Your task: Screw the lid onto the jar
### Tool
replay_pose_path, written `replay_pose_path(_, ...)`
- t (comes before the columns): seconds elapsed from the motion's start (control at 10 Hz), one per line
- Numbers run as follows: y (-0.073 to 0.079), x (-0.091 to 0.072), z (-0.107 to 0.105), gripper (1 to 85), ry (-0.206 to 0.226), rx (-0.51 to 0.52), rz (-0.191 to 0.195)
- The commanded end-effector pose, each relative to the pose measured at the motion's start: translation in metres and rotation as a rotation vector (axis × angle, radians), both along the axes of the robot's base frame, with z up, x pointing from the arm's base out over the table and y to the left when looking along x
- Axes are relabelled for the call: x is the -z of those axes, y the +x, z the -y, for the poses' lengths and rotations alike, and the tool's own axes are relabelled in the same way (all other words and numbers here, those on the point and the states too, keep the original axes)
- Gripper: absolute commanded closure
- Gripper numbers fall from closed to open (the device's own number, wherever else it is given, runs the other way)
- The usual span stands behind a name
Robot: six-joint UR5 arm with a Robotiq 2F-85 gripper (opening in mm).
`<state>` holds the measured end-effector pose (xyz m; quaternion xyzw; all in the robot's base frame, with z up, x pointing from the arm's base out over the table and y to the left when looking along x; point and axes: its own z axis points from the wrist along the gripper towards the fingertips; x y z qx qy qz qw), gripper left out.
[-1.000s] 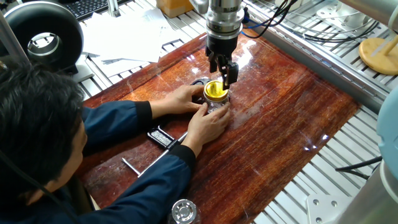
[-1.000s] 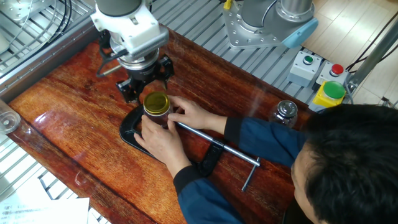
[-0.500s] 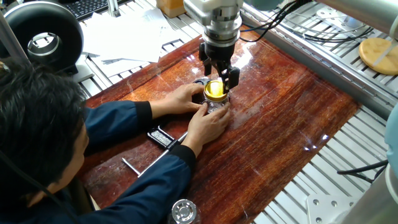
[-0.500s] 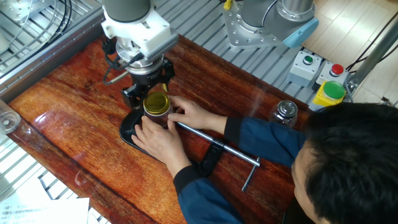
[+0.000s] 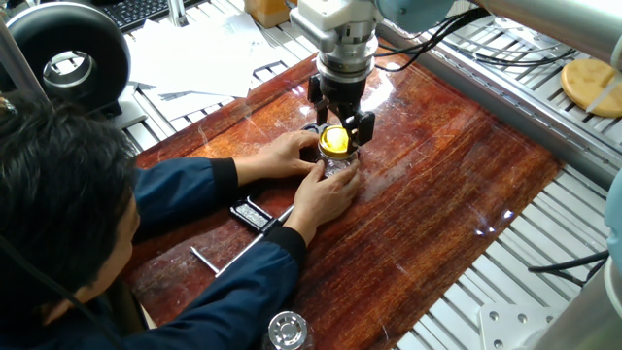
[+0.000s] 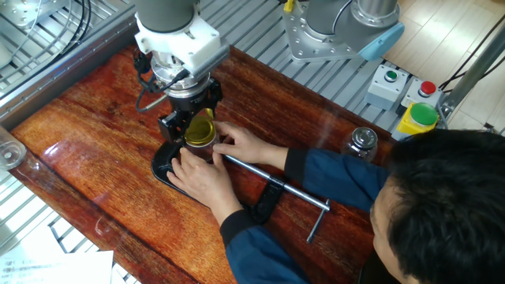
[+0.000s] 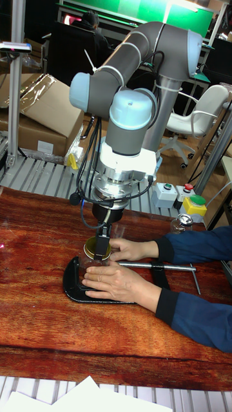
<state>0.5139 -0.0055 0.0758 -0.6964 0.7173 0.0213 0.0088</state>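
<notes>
Change since a second ago: gripper (image 5: 336,122) has come down from just above the lid (image 5: 335,142) to lid height and has turned about its own axis; the fingers now stand on either side of the cap. Person's hands have not shifted.
Lid: yellow-gold cap sits on the mouth of the jar (image 5: 339,165), level as far as the two table views show; how far the threads have caught cannot be told.
Jar: stands upright on the red-brown wooden table (image 5: 457,175), near the black clamp (image 6: 168,168), cupped by both of the person's hands; the hand (image 6: 203,177) nearest the table edge covers most of the glass.
Gripper state: jaws partly apart, straddling the lid. In the other fixed view the dark fingers (image 6: 175,125) sit just beside the cap's rim. Whether the pads press on the metal or stand a hair off is not clear from any view, so gripped or merely bracketing cannot be told.
Tall view: gripper (image 7: 103,242) points straight down over the lid (image 7: 95,246); wrist looks vertical.
Step in hand, judged: seating on the cap before turning it.
Doing it well, judged: keep the tool axis plumb over the jar's centre, close evenly on opposite sides of the rim, press down only lightly, and turn slowly so the threads start square and do not cross. The holding hands lie close to the fingers; a side push could tip the jar or pinch skin.
</notes>
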Motion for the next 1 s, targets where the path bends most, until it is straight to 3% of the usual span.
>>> replay_pose_path(0.0, -0.0004, 0.0033, -0.0027, 6.3, 0.020, -0.011, 0.004)
replay_pose_path(0.4, -0.0024, 0.0078, -0.0015, 8.7, 0.025, 0.008, 0.002)
replay_pose_path(0.9, -0.0037, 0.0085, 0.0000, 26.0, 0.016, 0.064, -0.007)
